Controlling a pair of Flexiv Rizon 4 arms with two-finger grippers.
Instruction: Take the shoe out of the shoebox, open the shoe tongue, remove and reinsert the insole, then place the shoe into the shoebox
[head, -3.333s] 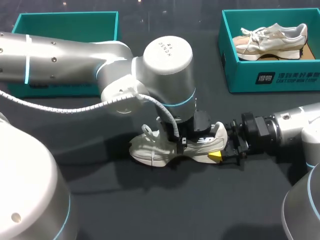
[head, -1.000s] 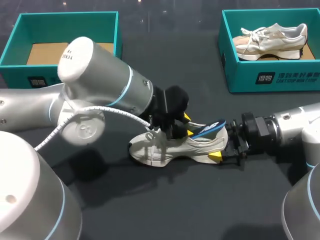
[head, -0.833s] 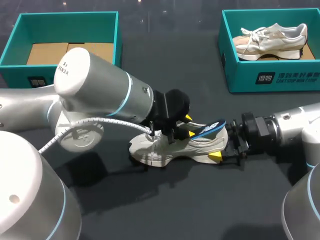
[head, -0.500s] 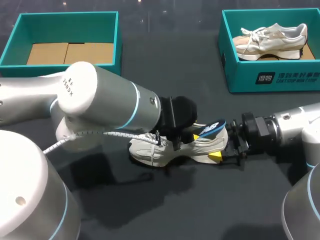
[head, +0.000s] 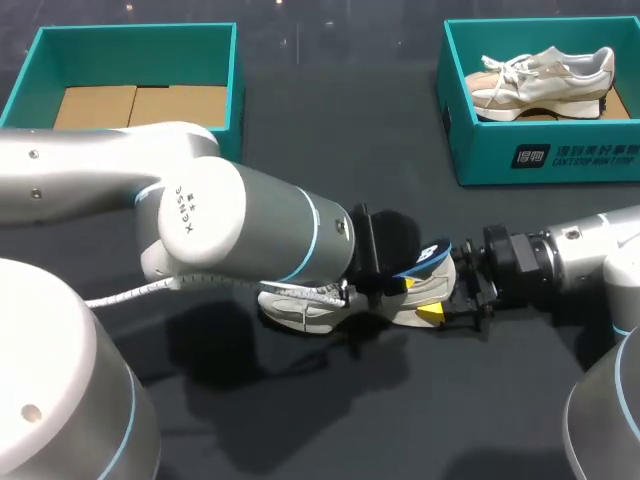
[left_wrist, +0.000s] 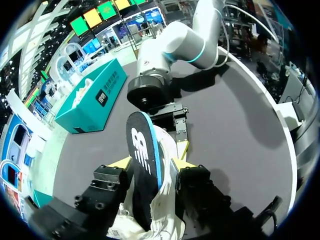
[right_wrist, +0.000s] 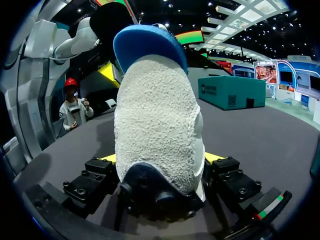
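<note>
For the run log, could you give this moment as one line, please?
shoe: on table | insole: sticking out at heel | right gripper: shut on shoe | left gripper: at insole

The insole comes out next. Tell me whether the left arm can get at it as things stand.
Probably yes. The insole sticks up out of the shoe, right at the left tool, with nothing over it. The right tool clamps the heel, clear of the insole's free end.

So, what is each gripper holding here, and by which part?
Right gripper holds the shoe by its heel. Left gripper sits astride the raised insole; whether it grips cannot be told.
</note>
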